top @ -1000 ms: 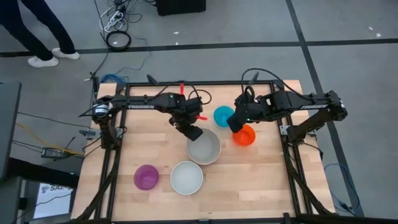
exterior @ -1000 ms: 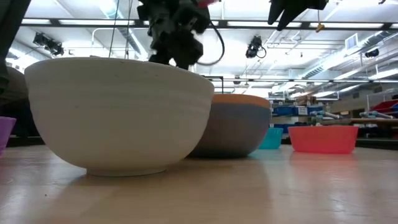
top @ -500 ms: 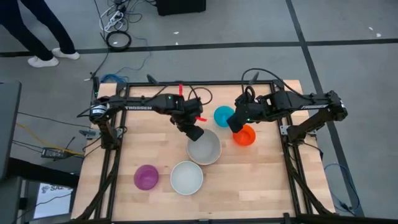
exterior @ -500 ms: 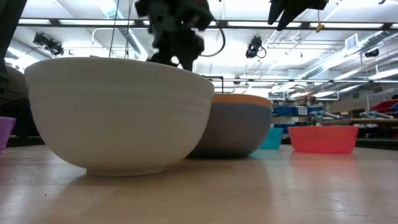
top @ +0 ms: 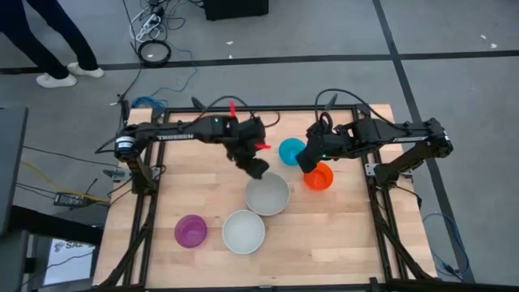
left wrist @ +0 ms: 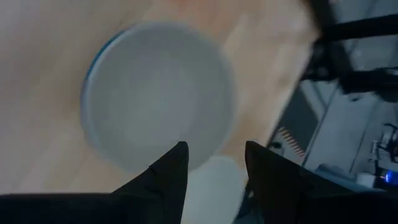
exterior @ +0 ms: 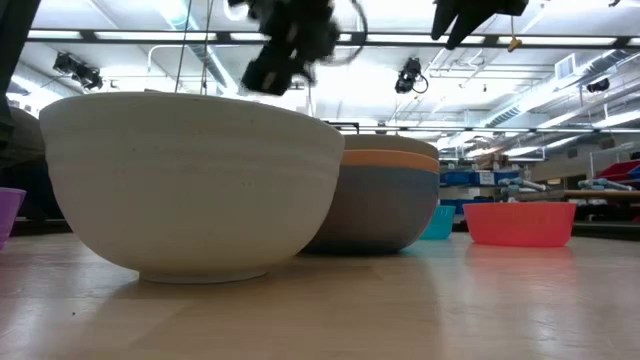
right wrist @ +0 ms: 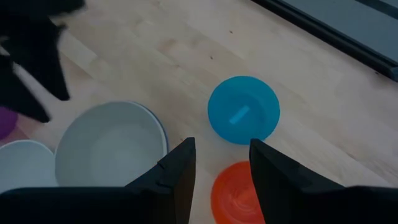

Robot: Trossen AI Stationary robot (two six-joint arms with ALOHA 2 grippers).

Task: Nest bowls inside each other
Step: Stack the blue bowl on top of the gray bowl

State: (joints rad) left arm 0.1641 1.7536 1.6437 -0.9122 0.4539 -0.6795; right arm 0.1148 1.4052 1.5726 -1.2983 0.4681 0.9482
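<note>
A grey bowl (top: 267, 194) sits nested in an orange bowl (exterior: 392, 157), and both sit inside a blue bowl (exterior: 385, 205) at mid table. A white bowl (top: 243, 231) and a purple bowl (top: 190, 230) stand nearer the front edge. A teal bowl (top: 290, 150) and a red-orange bowl (top: 318, 176) stand to the right. My left gripper (top: 258, 168) hangs open and empty above the grey bowl's far-left rim. My right gripper (top: 306, 160) hangs open and empty between the teal and red-orange bowls, above them.
Black frame rails (top: 369, 174) run along the table's left, right and far sides. Bare wood (top: 324, 231) lies at the front right. A person's legs (top: 49, 40) show on the floor beyond the far left corner.
My left gripper has risen from just over the grey bowl's rim and drifted slightly toward the far right, staying open. In the low view the grey bowl's rim now shows above the orange rim.
</note>
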